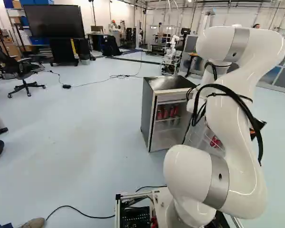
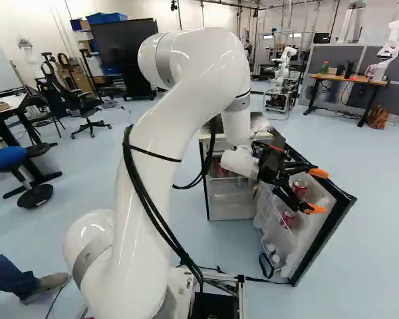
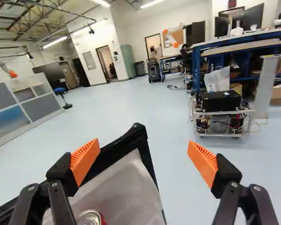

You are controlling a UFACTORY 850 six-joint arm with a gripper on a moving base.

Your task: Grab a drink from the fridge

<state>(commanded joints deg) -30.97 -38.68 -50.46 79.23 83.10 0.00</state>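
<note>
On one door (image 2: 314, 224), maybe two cans (image 2: 299, 189).

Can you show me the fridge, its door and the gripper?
Fridge (image 1: 170, 84), left base view: its top.
Door (image 2: 312, 244), right base view: its inner side.
Gripper (image 3: 144, 143), wrist view: between its open fingertips.

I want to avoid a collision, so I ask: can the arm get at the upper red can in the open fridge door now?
Probably, after a shift: the door stands open and the can's top is uncovered, but the door's dark edge shows between the open gripper's fingers, and the can only low down, near the left one.
</note>
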